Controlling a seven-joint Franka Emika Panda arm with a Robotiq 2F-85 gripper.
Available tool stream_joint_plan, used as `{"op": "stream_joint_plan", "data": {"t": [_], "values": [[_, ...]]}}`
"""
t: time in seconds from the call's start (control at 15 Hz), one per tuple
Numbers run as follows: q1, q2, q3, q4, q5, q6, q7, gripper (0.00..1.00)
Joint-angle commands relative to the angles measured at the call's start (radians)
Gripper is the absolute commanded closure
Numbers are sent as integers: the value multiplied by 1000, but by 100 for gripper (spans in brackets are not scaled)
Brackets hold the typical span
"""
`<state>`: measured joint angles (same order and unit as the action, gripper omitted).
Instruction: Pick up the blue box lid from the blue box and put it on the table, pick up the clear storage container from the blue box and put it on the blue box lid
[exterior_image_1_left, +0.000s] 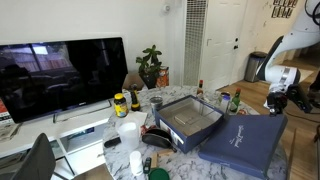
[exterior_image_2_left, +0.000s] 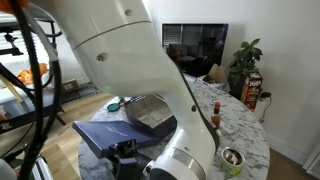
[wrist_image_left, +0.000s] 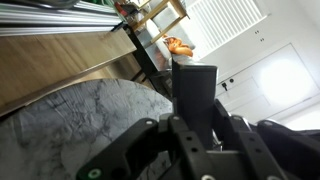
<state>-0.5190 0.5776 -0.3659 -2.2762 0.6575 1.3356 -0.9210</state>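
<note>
- The blue box lid (exterior_image_1_left: 246, 142) was off the box and held by the gripper at one edge, tilted over the table (exterior_image_1_left: 100, 140), top side up, with its small pale mark showing. It also showed as a flat navy slab in an exterior view (exterior_image_2_left: 98, 136).
- The blue box (exterior_image_1_left: 200, 128) stood open right beside the lid, near the middle of the marble top. Its greyish inside faced the camera in an exterior view (exterior_image_2_left: 150, 112).
- The clear storage container (exterior_image_1_left: 187, 118) seemed to sit inside the box.
- The gripper (wrist_image_left: 195, 78) hung near the table's edge, with marble off to one side in the wrist view. The edge of the blue lid was in it, and the claw was clenched on it.
- Other stuff on the table: 1 yellow-capped jar (exterior_image_1_left: 120, 103), 1 white cup (exterior_image_1_left: 128, 134) and 1 can (exterior_image_2_left: 232, 158).
- A TV (exterior_image_1_left: 62, 75) and a potted plant (exterior_image_1_left: 150, 64) stood behind the table.
</note>
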Motion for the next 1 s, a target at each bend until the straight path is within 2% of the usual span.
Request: {"op": "stream_joint_plan", "data": {"t": [0.0,0.2,0.27,0.33,0.47,0.8,0.93], "values": [[-21,38,33,3,97,46,-2,92],[-11,59,40,7,128,57,-4,92],[-5,63,35,7,122,71,5,71],[4,57,29,1,119,101,9,44],[23,28,16,-17,105,197,15,41],[64,-72,21,-94,102,482,15,3],[93,-136,29,-152,96,605,21,0]]}}
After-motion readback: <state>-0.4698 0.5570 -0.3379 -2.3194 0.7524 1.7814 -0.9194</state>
